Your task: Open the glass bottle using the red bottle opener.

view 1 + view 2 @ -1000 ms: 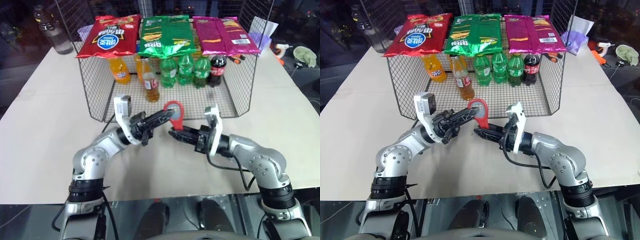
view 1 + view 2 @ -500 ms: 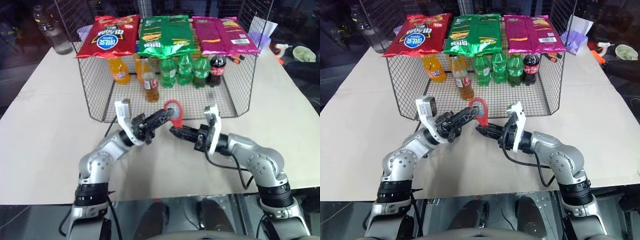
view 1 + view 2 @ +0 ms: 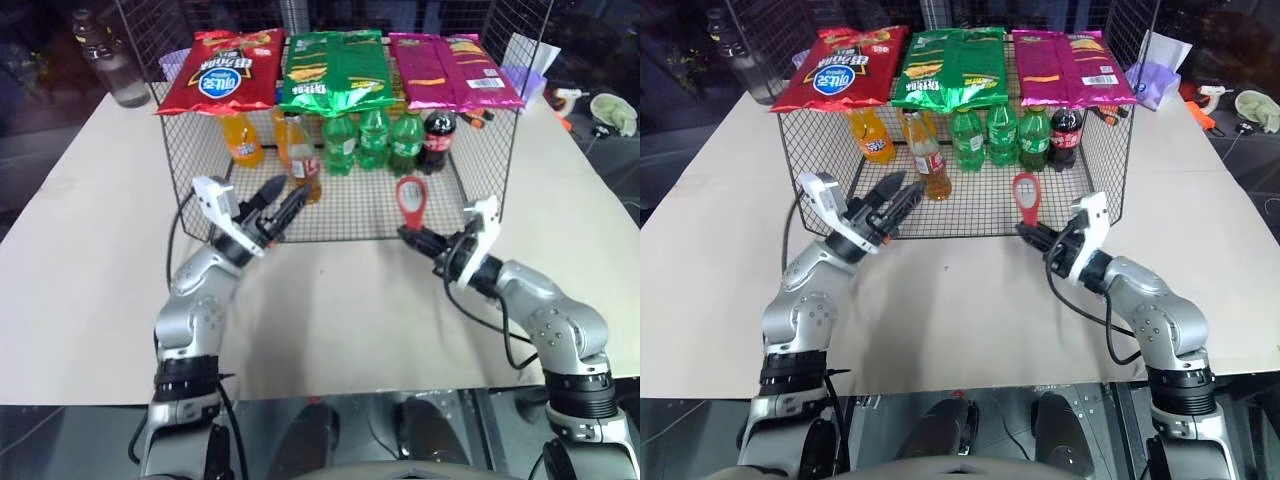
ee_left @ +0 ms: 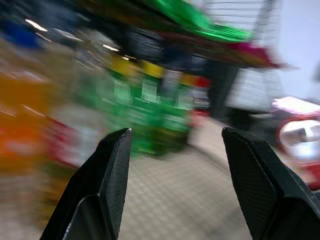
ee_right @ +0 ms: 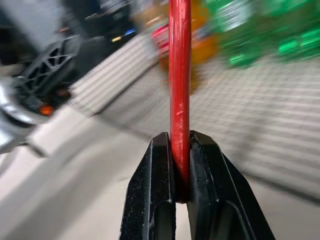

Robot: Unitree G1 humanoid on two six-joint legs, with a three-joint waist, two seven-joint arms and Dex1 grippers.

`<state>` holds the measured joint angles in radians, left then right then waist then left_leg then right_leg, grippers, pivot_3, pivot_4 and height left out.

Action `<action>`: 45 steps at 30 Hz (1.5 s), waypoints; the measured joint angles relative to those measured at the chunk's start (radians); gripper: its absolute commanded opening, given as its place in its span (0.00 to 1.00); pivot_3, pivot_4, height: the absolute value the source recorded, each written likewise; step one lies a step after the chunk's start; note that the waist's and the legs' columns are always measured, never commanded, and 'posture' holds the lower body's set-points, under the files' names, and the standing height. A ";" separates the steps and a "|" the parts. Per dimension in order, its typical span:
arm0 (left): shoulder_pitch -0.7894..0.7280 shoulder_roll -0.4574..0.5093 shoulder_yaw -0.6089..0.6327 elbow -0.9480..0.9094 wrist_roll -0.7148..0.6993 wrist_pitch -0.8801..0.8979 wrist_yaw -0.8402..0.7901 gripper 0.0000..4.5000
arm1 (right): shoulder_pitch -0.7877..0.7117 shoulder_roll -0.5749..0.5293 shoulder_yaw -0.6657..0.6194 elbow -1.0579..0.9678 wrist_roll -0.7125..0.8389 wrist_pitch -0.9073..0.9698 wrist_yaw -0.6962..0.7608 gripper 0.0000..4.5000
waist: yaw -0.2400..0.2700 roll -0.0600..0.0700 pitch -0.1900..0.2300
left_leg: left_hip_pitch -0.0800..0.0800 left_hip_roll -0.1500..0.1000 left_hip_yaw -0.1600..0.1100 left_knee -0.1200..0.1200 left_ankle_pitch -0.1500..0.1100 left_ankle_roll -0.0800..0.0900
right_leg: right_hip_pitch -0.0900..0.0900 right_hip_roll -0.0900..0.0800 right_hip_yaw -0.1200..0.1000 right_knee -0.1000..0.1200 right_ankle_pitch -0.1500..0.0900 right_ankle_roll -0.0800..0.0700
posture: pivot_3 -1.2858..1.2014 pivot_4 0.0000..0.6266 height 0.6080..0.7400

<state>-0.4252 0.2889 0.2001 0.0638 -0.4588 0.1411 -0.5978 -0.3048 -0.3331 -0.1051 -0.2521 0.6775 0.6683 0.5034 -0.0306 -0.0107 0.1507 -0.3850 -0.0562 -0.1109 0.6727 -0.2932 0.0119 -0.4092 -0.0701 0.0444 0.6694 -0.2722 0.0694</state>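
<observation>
Three green bottles (image 3: pixel 372 140) crowd just beside the glass bottle (image 3: pixel 303 160) inside the wire cage (image 3: pixel 480 190).

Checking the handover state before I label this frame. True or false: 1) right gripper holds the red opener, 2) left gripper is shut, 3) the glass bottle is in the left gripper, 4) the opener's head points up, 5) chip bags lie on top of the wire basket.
1) The right gripper holds the red bottle opener. True: the fingers are clamped on its handle.
2) The left gripper is shut. False: its fingers stand apart with nothing between them.
3) The glass bottle is in the left gripper. False: it stands inside the wire basket, ungripped.
4) The opener's head points up. True: the rounded head with the hole is above the gripped handle.
5) Chip bags lie on top of the basket. True.
</observation>
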 measured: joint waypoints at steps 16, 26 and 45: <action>-0.215 -0.022 -0.086 0.426 0.262 -0.311 0.124 0.98 | 0.012 0.021 -0.056 0.028 -0.076 -0.109 -0.066 0.00 | -0.010 0.000 0.000 | -0.002 0.000 0.000 0.000 0.000 0.000 | -0.003 0.000 0.001 0.002 0.000 0.000 | 0.52 0.24 1.00; -0.350 -0.022 -0.082 0.639 0.309 -0.336 0.206 0.98 | 0.023 0.022 -0.060 0.019 -0.087 -0.127 -0.078 0.00 | -0.008 0.000 0.000 | -0.002 -0.002 0.000 0.001 0.000 0.000 | -0.003 0.000 0.000 0.003 0.000 0.000 | 0.52 0.24 1.00; -0.550 -0.037 -0.089 0.983 0.359 -0.411 0.201 0.81 | 0.054 0.045 -0.052 0.000 -0.118 -0.134 -0.083 0.00 | -0.011 0.000 0.000 | -0.002 -0.003 0.002 0.001 0.000 0.000 | -0.006 -0.001 -0.001 0.007 0.000 0.000 | 0.52 0.24 1.00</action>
<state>-0.9756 0.2516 0.1107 1.0468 -0.1002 -0.2699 -0.3968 -0.2509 -0.2882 -0.1570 -0.2518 0.5595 0.5340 0.4205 -0.0420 -0.0110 0.1507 -0.3874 -0.0596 -0.1086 0.6733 -0.2931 0.0121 -0.4151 -0.0716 0.0437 0.6759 -0.2722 0.0696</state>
